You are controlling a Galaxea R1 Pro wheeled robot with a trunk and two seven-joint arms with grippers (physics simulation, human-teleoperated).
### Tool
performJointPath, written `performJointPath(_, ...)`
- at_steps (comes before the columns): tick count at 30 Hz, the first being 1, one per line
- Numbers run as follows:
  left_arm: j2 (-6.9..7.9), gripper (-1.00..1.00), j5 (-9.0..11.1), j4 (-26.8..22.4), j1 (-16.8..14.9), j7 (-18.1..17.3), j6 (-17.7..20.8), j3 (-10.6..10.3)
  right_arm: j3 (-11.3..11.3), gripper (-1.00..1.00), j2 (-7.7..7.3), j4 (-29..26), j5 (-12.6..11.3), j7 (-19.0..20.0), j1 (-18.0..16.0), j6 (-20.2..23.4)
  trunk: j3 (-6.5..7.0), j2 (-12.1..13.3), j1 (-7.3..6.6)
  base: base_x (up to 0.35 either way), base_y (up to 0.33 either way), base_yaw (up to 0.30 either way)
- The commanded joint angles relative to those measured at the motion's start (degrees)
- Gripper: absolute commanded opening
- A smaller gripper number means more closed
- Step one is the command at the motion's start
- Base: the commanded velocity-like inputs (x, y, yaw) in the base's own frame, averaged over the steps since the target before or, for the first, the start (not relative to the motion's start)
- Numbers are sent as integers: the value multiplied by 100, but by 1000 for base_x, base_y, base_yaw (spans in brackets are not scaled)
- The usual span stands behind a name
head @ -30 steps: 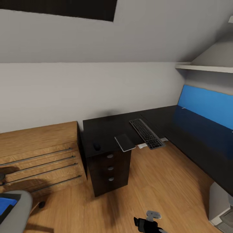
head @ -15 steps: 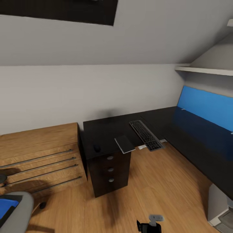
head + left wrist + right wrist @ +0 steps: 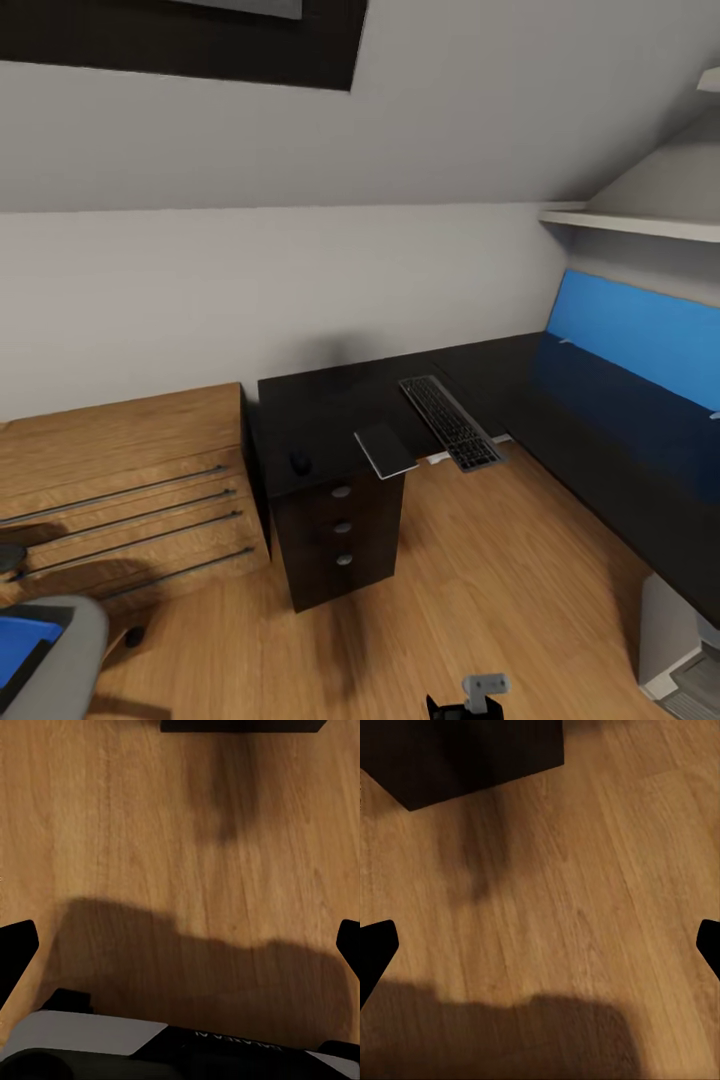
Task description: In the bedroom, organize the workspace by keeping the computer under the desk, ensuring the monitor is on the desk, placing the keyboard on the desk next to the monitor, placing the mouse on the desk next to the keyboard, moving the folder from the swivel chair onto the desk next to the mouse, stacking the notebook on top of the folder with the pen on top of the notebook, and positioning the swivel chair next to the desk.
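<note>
One keyboard (image 3: 450,422), one mouse (image 3: 299,461), one notebook (image 3: 385,449)

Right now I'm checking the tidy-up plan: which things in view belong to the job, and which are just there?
Job:
desk
keyboard
mouse
notebook
folder
swivel chair
computer

Just there:
oak drawer unit
black drawer pedestal
wall shelf
blue panel
</note>
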Motion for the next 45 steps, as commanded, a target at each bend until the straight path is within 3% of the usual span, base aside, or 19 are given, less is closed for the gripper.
performJointPath(1, 5, 100, 21, 2, -4, 42, -13, -48, 23, 100, 1, 16, -57, 37, -2, -28, 13, 38, -23, 0, 0, 0)
performJointPath(16, 12, 100, 21, 2, -4, 42, 47, -48, 24, 100, 9, 46, -73, 35, 121, -437, 282, 640, -352, 0, 0, 0)
performJointPath(34, 15, 100, 15, 2, -4, 42, 145, -48, 27, 100, 56, 25, -90, 31, 173, -500, 605, 1362, -747, 0, 0, 53)
performJointPath(45, 0, 100, -21, 2, -4, 39, 114, -62, 19, 100, 60, 22, -94, 27, 172, -507, 605, 1362, -747, 0, 0, 255)
